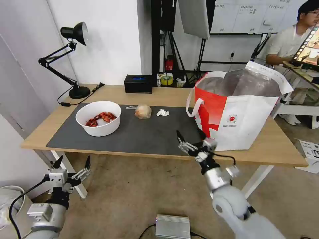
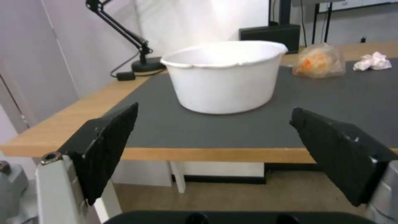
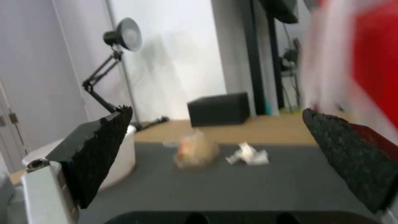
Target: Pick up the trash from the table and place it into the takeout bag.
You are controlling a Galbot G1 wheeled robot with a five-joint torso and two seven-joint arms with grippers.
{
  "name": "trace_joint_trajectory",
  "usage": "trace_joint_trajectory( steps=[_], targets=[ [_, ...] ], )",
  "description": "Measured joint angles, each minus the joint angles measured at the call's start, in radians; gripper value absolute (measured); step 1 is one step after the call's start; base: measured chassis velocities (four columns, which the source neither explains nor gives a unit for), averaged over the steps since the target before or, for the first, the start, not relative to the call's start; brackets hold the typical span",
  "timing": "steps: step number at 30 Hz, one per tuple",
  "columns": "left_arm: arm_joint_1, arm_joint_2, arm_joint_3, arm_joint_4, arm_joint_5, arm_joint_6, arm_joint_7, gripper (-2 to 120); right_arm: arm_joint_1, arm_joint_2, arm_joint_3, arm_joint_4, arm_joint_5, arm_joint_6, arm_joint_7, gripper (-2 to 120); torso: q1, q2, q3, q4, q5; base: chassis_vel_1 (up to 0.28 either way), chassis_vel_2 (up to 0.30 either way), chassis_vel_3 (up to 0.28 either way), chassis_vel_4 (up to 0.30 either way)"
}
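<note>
Left gripper [image 1: 73, 163]: low before the table's [image 1: 166, 94] near left corner, jaws spread wide, empty. Right gripper [image 1: 190, 138]: over the mat's [image 1: 146, 134] front edge beside the takeout bag [image 1: 247, 122], jaws wide apart, empty. White bowl [image 1: 98, 118] of red shells: mat's left. Beige wrapped lump [image 1: 143, 111], crumpled tissue [image 1: 162, 113]: mat's far edge. Black box [image 1: 138, 83], desk lamp [image 1: 71, 59]: rear.

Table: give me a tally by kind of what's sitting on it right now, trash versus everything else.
Trash on the mat: 3 (bowl of red shells, wrapped lump, crumpled tissue)
Bags: 1 (takeout bag)
Lamps: 1 (desk lamp)
Boxes: 1 (black box)
Total: 6
</note>
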Motion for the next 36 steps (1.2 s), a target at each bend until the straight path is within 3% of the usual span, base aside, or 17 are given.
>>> trace_joint_trajectory(
  steps=[8, 19, 26, 36],
  targets=[
    [0.003, -0.005, -0.013, -0.009, -0.002, 0.0, -0.001, 100, 0.302, 0.018, -0.185, -0.157, 0.071, -0.066, 0.102, 100, 0.0, 0.0, 0.0, -0.0001, 0.0, 0.0, 0.0, 0.0, 0.0],
    [0.001, 0.003, -0.008, 0.007, -0.006, -0.004, 0.0, 100, 0.57, 0.078, -0.312, -0.337, 0.129, -0.2, 0.223, 100, 0.0, 0.0, 0.0, 0.0, 0.0, 0.0, 0.0, 0.0, 0.0],
    [-0.02, 0.006, 0.002, 0.018, -0.012, -0.004, 0.001, 100, 0.758, 0.199, -0.409, -0.586, 0.208, -0.325, 0.333, 100, 0.0, 0.0, 0.0, 0.0, -0.0001, 0.0, 0.0, 0.0, 0.0],
    [-0.028, 0.002, -0.004, 0.023, -0.026, -0.009, 0.001, 100, 0.855, 0.316, -0.457, -0.803, 0.343, -0.407, 0.436, 100, 0.0, 0.0, 0.0, 0.0, 0.0, 0.0, 0.0, 0.0, 0.0]
  ],
)
